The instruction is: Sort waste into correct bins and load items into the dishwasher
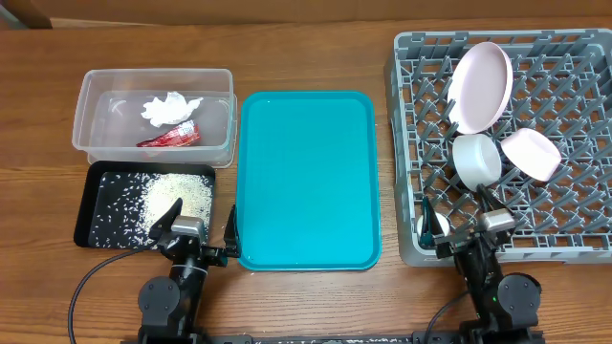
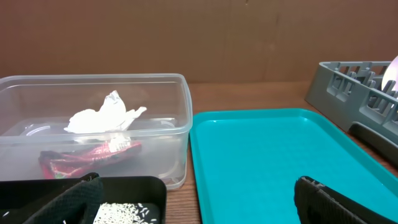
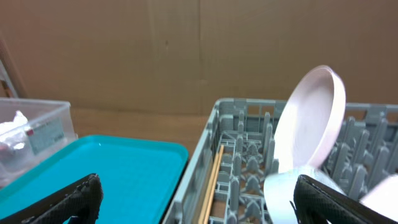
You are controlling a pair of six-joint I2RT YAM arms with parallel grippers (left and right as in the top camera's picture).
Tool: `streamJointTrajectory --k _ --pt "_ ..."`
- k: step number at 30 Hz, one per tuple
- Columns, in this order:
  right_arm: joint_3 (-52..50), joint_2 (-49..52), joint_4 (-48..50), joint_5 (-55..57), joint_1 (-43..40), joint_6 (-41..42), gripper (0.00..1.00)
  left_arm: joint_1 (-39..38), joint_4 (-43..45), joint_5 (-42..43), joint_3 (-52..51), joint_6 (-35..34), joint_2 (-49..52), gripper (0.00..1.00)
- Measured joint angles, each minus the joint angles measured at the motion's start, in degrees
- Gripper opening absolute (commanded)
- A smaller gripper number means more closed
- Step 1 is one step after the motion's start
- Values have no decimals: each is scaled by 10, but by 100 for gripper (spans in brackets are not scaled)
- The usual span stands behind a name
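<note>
1. Grey rack, overhead, is sitting at the right. A plate is leaning among its pegs, with a bowl and a smaller dish just below. At far left, a clear tub is holding the tissue and wrapper. The black tray in front of it is carrying the rice. The teal tray is lying bare between them. The left gripper and right gripper are hanging at the near edge.

2. Left wrist: both fingers are standing wide apart, gripping nothing. The tissue is resting behind the wrapper inside the tub. Both are looking light and soft, the wrapper probably slick, so a pinch on a raised fold should be working best. Loose rice is likely needing tipping, not pinching.

3. Right wrist: the fingers are likewise spread and holding nothing. Chopsticks are lying along the rack's left wall. They are seeming thin, stiff and apt to roll, so I would be gripping them mid-length. The dishes are appearing smooth and breakable, best taken by the rim.
</note>
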Motion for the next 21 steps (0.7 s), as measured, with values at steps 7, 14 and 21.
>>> streamJointTrajectory --k 7,14,21 --pt "0 -1 1 0 0 0 100 0 0 0 0 0 0 100" --pt "0 -1 -31 0 0 0 100 0 0 0 0 0 0 100" --pt "0 -1 -31 0 0 0 100 0 0 0 0 0 0 100"
